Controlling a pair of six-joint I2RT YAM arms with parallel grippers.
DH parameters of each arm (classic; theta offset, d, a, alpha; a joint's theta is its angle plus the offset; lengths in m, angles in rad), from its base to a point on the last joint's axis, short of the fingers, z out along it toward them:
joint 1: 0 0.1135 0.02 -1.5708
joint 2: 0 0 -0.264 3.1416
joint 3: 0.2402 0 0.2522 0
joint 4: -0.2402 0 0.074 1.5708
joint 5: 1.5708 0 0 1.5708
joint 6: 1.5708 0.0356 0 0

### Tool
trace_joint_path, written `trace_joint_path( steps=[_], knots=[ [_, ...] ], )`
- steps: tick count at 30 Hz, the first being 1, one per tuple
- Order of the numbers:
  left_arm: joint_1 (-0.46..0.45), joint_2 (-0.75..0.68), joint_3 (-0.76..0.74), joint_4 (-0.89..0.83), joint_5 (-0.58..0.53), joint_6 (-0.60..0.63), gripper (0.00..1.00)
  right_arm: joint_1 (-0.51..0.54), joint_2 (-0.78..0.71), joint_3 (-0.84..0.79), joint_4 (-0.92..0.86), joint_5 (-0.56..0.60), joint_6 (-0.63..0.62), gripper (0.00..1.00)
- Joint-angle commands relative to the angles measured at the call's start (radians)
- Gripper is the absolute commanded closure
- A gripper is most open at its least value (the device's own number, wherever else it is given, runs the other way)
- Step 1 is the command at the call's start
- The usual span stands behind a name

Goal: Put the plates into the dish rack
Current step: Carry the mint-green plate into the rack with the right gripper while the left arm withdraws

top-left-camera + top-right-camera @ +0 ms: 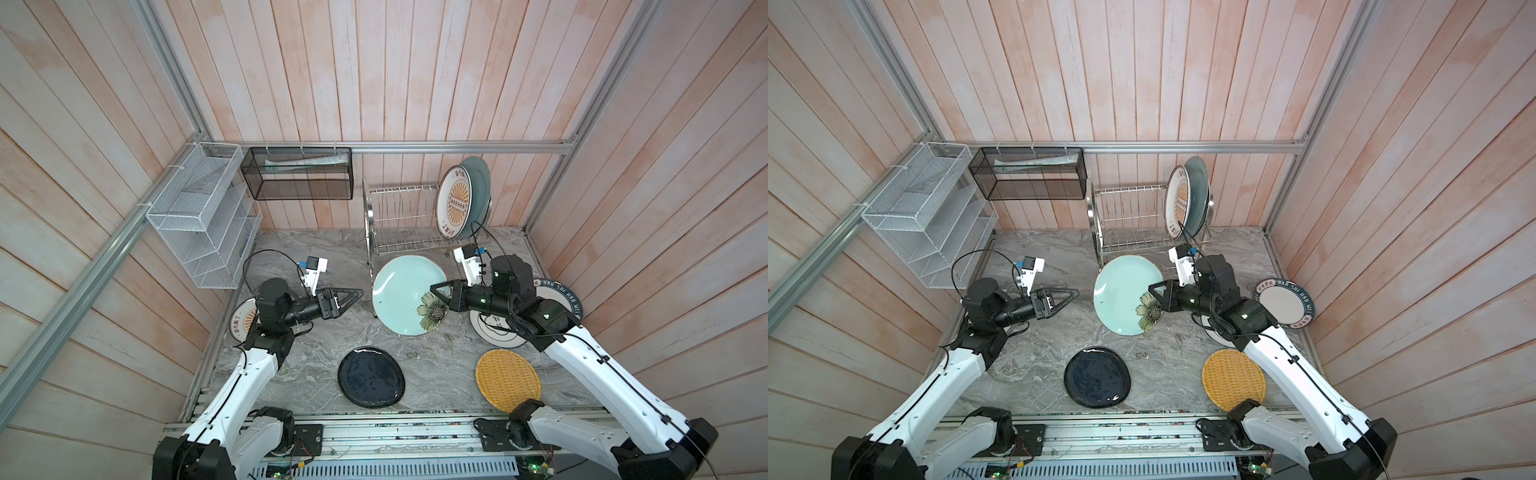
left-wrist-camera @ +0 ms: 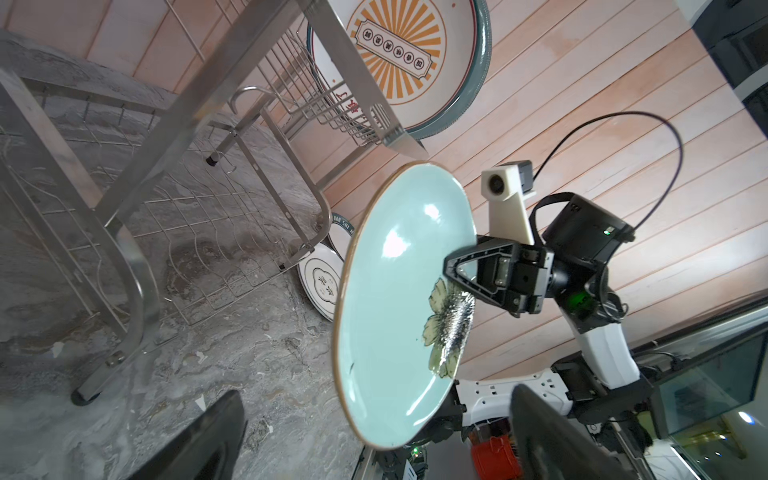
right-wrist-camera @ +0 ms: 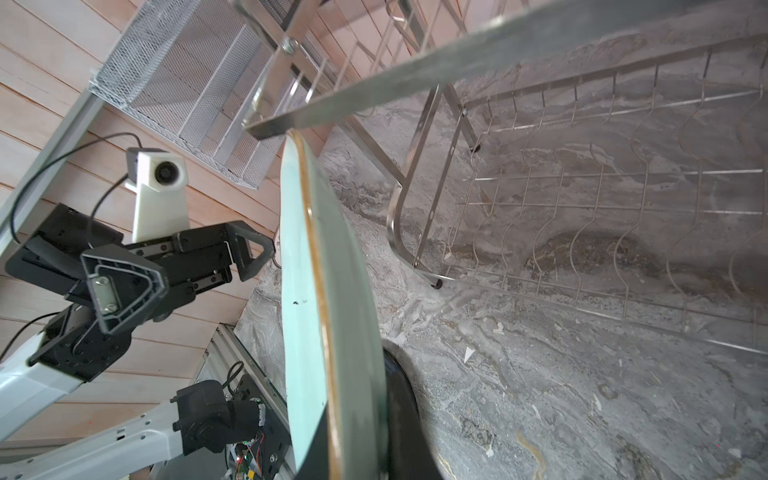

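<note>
Pale green plate (image 3: pixel 299 291) edge-on, left tool (image 3: pixel 208 266) near it, jaws spread, dish rack (image 3: pixel 415 72) on marble counter (image 3: pixel 540 395).

White mesh organiser (image 1: pixel 199 216) on the left wall — black mesh basket (image 1: pixel 297 174) just beside it.

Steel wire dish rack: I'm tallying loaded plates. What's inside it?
The steel wire rack holds two upright round plates: an orange-sunburst plate, and a grey-blue plate behind it, mostly covered.
</note>
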Motion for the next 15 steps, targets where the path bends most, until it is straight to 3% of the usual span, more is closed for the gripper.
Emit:
trace_joint_path(
  steps=[1, 8, 11, 15],
  knots=[
    [0.006, -0.083, 0.044, -0.204, -0.141, 0.160, 0.00, 0.002, -0.041, 0.112, 0.092, -0.012, 0.004, 1.00],
    [0.007, -0.254, 0.056, -0.463, -0.405, 0.299, 0.00, 0.003, 0.024, 0.341, 0.060, 0.034, -0.025, 1.00],
    [0.006, -0.314, 0.049, -0.554, -0.505, 0.338, 0.00, 0.001, 0.098, 0.484, 0.017, 0.101, -0.054, 1.00],
    [0.005, -0.394, 0.044, -0.618, -0.555, 0.380, 0.00, 0.001, 0.228, 0.682, -0.078, 0.248, -0.117, 1.00]
  ],
)
